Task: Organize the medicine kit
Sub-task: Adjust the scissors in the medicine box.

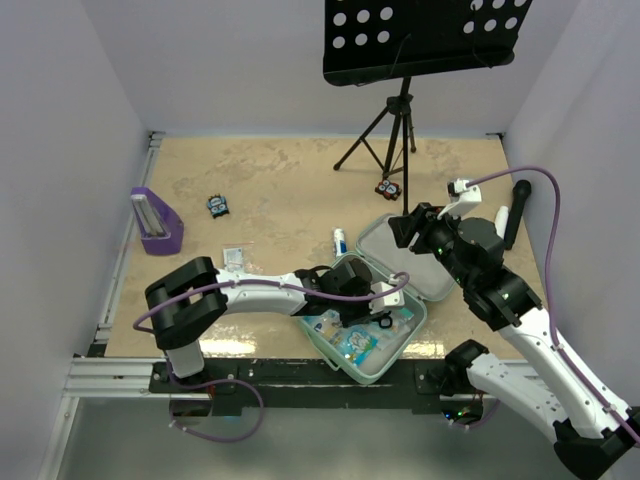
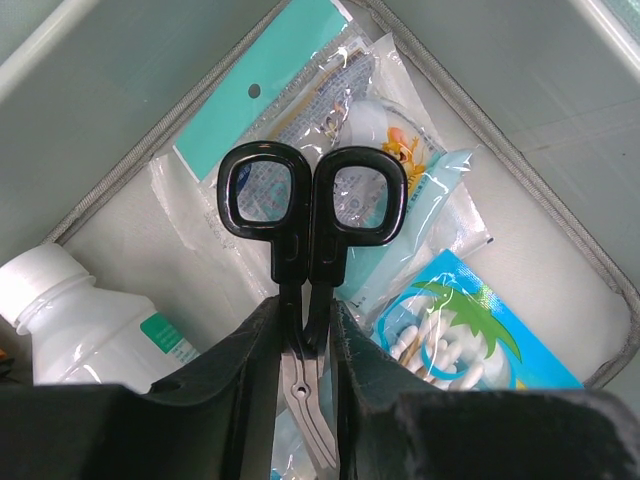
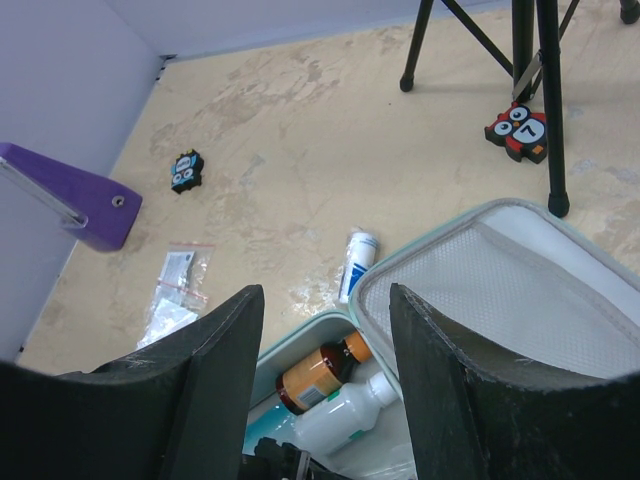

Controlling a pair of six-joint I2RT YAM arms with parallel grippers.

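Mint-green, round-cornered soft case, the medicine kit [image 1: 372,374] lies open at the table's [image 1: 280,190] near edge, right of centre, with its grey-lined lid [image 1: 395,262] tipped back. The left gripper [image 2: 305,350] clamps black-handled scissors [image 2: 310,230] above the packets [image 2: 290,80] inside. The right gripper [image 3: 325,300] hangs spread and empty. The packet print is unreadable. An owl marker [image 3: 520,130] shows 7.

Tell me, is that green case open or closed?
Open: the medicine kit has its lid folded back, bottles and packets showing inside.
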